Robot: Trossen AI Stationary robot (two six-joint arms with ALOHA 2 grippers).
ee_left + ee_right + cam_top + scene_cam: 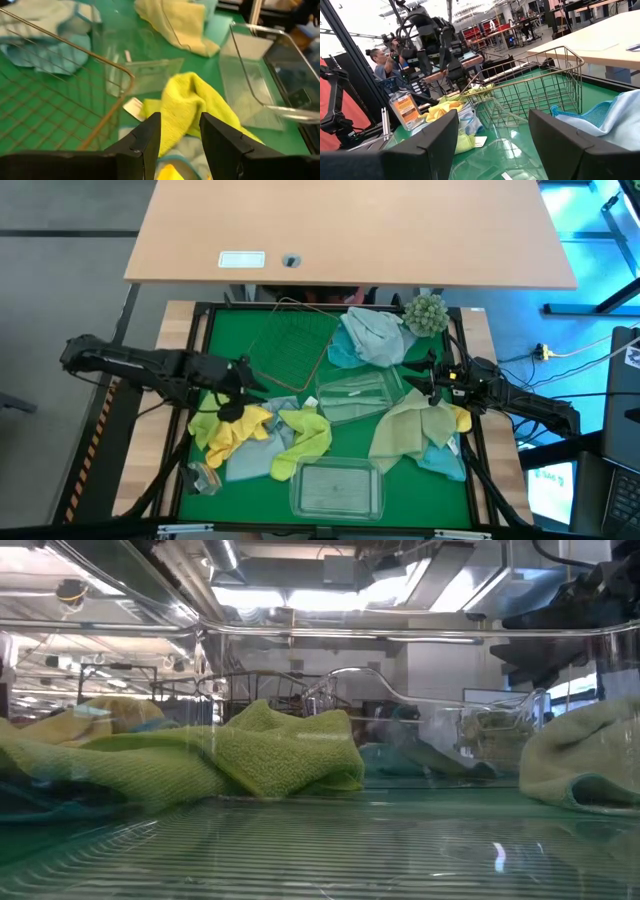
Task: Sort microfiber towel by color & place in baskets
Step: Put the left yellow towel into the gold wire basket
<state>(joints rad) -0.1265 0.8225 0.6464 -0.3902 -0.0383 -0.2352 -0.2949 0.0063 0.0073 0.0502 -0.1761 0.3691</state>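
Towels lie scattered over the green mat point(215, 340): a yellow towel point(240, 430) and a lime towel point(303, 442) bunched at the left front, with a light blue towel point(252, 461) under them, an olive towel point(405, 430) at the right, and a pale blue towel point(372, 335) at the back beside the fuzzy ball plant point(426, 313). The wire basket point(290, 345) sits at the back left, one clear tub point(356, 396) in the middle and another clear tub point(337, 489) at the front edge (both look empty).

The left gripper point(179, 135) hovers well above the yellow and lime pile, fingers slightly parted and holding nothing. The right gripper point(492, 142) waits near the middle tub's right side, fingers spread wide and empty, facing the wire basket. A small bottle point(405, 111) stands at the mat's left front corner.
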